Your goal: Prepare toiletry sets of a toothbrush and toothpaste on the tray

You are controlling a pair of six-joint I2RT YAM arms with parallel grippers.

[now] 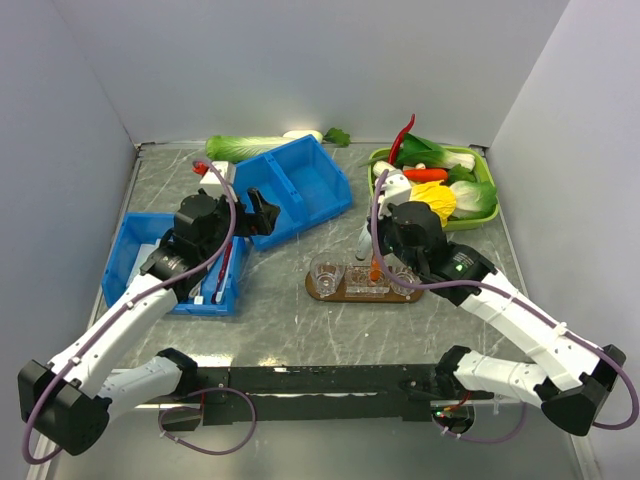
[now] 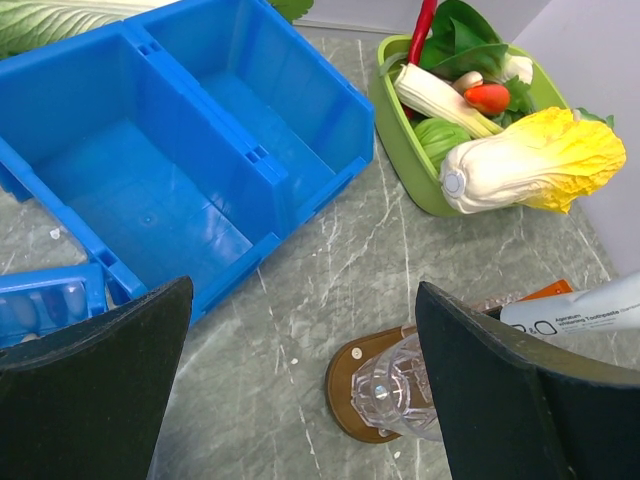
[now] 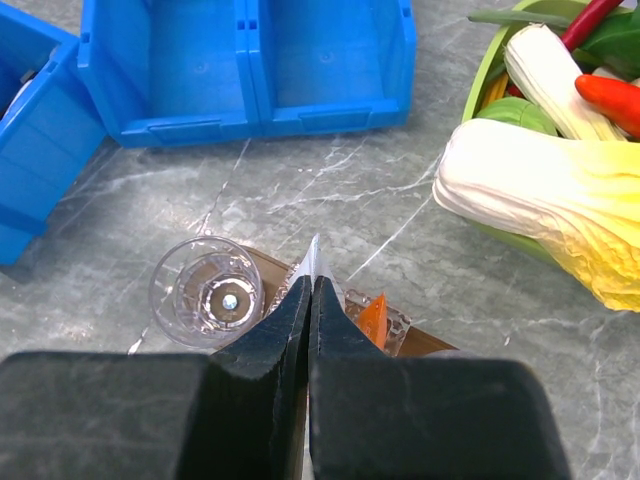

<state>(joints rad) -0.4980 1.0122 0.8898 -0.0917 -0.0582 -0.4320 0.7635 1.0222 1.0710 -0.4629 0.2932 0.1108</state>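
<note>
The brown wooden tray point(image 1: 340, 293) lies mid-table with three clear cups point(image 1: 325, 272) on it. My right gripper point(image 1: 373, 250) hangs over the middle cup, shut on the flat crimped end of a white tube point(image 3: 317, 256). An orange tube end point(image 3: 372, 318) stands in a cup just right of my fingers, and the left cup point(image 3: 205, 292) is empty. My left gripper point(image 1: 262, 212) is open and empty above the blue bins. In its wrist view point(image 2: 305, 290) I see the tray's left end point(image 2: 345, 385), a cup point(image 2: 400, 392) and the held tube point(image 2: 590, 308). Red and white brushes point(image 1: 222, 268) lie in the near-left bin.
A two-compartment blue bin point(image 1: 300, 185) stands behind the left gripper, and a lower blue bin point(image 1: 135, 255) holds the brushes at left. A green vegetable tray point(image 1: 478, 215) with cabbage and peppers sits back right, close behind the right arm. A leafy vegetable point(image 1: 250, 146) lies by the back wall.
</note>
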